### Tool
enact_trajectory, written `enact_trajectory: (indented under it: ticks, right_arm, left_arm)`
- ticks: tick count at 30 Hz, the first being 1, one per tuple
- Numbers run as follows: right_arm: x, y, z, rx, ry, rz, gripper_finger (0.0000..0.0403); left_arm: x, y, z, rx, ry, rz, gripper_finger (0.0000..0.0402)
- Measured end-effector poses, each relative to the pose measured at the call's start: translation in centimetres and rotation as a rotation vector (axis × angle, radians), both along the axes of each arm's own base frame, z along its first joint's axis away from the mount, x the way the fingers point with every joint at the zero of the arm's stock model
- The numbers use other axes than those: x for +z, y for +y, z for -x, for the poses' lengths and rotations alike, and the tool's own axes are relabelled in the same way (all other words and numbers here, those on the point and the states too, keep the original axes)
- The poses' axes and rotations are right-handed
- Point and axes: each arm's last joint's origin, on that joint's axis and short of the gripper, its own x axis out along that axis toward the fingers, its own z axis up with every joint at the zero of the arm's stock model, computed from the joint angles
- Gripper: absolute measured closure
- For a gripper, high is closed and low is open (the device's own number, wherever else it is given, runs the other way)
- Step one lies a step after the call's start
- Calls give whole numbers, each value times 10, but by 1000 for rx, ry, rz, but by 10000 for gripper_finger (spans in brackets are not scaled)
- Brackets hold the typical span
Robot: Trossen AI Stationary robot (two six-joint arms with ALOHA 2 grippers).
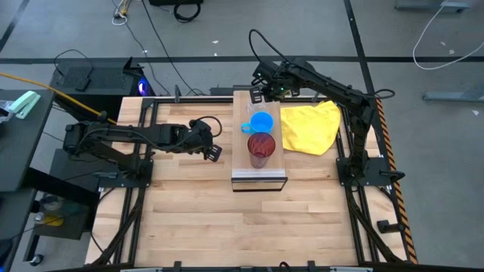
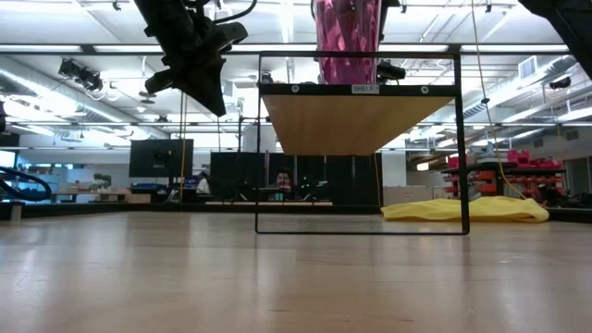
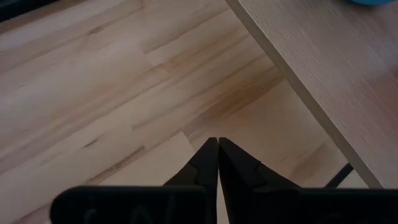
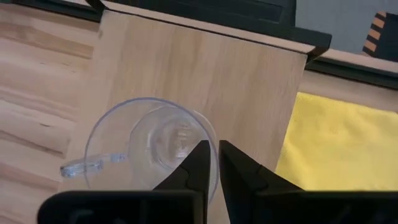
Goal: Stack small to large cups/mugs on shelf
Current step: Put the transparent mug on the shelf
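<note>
Nearest us, the right gripper (image 4: pixel 210 163), jaws slightly open at the clear glass cup's (image 4: pixel 149 143) rim on the shelf (image 1: pixel 259 175), labelled "SHELF". Blue mug (image 1: pixel 261 122) and red tumbler (image 1: pixel 260 148) stand there. Left gripper (image 3: pixel 217 163), jaws pressed together, hovers over the desk (image 1: pixel 189 219).

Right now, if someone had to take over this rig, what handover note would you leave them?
Left gripper: shut, empty, hanging over the bare tabletop beside the shelf.
Right gripper: fingers nearly closed with a slim gap, over the far end of the shelf, right at the clear glass cup's rim; a grip on it cannot be confirmed.
On the shelf, in a row: red tumbler near the front end, blue mug behind it, clear glass cup at the far end.
Yellow cloth lies on the table beside the shelf.
Done: all three vessels are on the shelf.
Left: nothing is nested yet, if stacking means one inside another.
</note>
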Motion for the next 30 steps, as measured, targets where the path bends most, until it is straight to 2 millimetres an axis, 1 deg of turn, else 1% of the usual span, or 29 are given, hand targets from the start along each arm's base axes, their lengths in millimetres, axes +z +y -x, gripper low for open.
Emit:
enact_trajectory:
  ticks: [3, 7, 12, 15, 19, 23, 25, 27, 30]
  right_arm:
    - [2, 3, -2, 28, -9, 14, 361]
    - [6, 7, -3, 87, -5, 38, 361]
    - [19, 12, 6, 119, 1, 101, 361]
    - [31, 16, 16, 140, -3, 149, 361]
    - [50, 24, 30, 249, 27, 248, 361]
    - [65, 32, 44, 384, 125, 385, 367]
    - [70, 34, 49, 431, 145, 412, 378]
    - [72, 34, 56, 476, 161, 426, 394]
    - [63, 29, 70, 498, 163, 426, 395]
  left_arm:
    - [1, 10, 0, 0, 1, -31, 377]
    - [5, 37, -1, 22, -37, -65, 367]
    - [11, 68, -1, -25, -130, -22, 356]
    - [15, 79, -1, -50, -191, -23, 350]
    - [19, 90, -6, -131, -293, 3, 343]
    - [15, 102, -16, -207, -367, 23, 340]
    - [11, 109, -19, -204, -387, 33, 341]
    - [9, 114, -22, -186, -404, 35, 344]
    - [10, 118, -23, -192, -436, 33, 346]
